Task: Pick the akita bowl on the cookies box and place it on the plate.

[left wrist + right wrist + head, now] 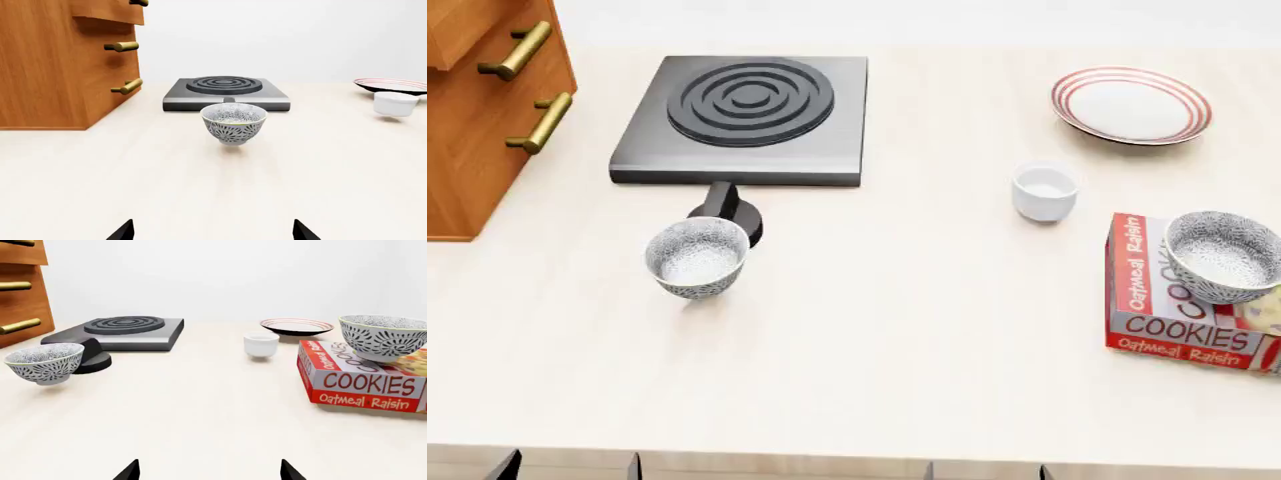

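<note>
Fingers of the left gripper (213, 231) show only as two dark tips (123, 231) at the edge of its wrist view, spread wide with bare table (200, 180) between them, holding nothing. Those of the right gripper (209, 471) look the same, two tips (128, 471) set well apart over the pale surface, empty. Ahead of the left one stands a speckled bowl (233, 123) on the table, just before the black knob (726, 208) of a grey hotplate (747, 115); a wooden drawer cabinet (487, 110) with brass handles sits at the far left. Off to the right, the akita bowl (1224, 256) rests upright on the cookies box (1174, 300), a red-and-white carton lying flat near the table's right edge. Between the box and the hotplate stands a small white cup (1044, 190). Beyond the cup, toward the far right corner, lies the plate (1132, 105) with its red rings, well apart from the box and with nothing on it.
</note>
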Controlling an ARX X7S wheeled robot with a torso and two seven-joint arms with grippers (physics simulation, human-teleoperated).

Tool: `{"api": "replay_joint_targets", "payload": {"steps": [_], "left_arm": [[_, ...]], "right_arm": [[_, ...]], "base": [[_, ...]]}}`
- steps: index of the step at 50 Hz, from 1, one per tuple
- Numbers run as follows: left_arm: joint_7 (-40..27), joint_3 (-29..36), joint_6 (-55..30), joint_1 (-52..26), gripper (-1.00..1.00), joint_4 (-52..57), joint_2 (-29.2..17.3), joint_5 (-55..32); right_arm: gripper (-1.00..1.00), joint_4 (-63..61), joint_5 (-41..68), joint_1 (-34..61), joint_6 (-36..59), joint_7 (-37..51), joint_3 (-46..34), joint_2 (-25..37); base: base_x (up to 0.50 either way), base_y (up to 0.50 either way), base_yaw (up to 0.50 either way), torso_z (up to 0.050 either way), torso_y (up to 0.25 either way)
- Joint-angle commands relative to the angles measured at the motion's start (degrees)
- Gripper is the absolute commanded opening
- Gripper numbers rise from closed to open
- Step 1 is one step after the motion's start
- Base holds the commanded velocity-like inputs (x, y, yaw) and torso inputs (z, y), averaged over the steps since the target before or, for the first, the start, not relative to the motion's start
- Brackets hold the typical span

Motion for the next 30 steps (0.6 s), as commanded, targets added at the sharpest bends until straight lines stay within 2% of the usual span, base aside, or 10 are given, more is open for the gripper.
{"api": "replay_joint_targets", "payload": {"steps": [1,22,23,24,26,30], "left_arm": [[-0.9,1.1,0.2,0.1,1.00,0.1,-0.9,-0.9],[-4.4,4.4,0.8,0.0,1.00,-0.4,-3.7,-3.1],[-4.4,4.4,0.8,0.0,1.00,-0.4,-3.7,-3.1],[0.2,0.1,-1.9,-0.1,1.00,0.4,-0.8,-1.4],[-1.3,1.7,1.3,0.3,1.00,-0.5,-1.2,-0.2],[-2.4,2.5,1.0,-0.1,1.00,-1.5,-1.9,-0.9]], "right_arm": [[1.00,-0.3,0.1,-0.3,-0.4,1.0,-1.7,1.0],[1.00,-0.1,1.9,0.1,-0.3,3.9,-5.1,3.6],[1.00,-0.1,1.9,0.1,-0.3,3.9,-5.1,3.6],[1.00,0.7,-0.6,0.9,2.3,-0.9,-2.0,0.9],[1.00,-0.2,-0.5,-0.1,-0.2,1.0,-2.3,1.2],[1.00,0.0,0.3,0.0,-0.4,1.9,-3.1,1.9]], "base": [[0.00,0.00,0.00,0.000,0.000],[0.00,0.00,0.00,0.000,0.000],[0.00,0.00,0.00,0.000,0.000],[0.00,0.00,0.00,0.000,0.000],[0.00,0.00,0.00,0.000,0.000],[0.00,0.00,0.00,0.000,0.000]]}}
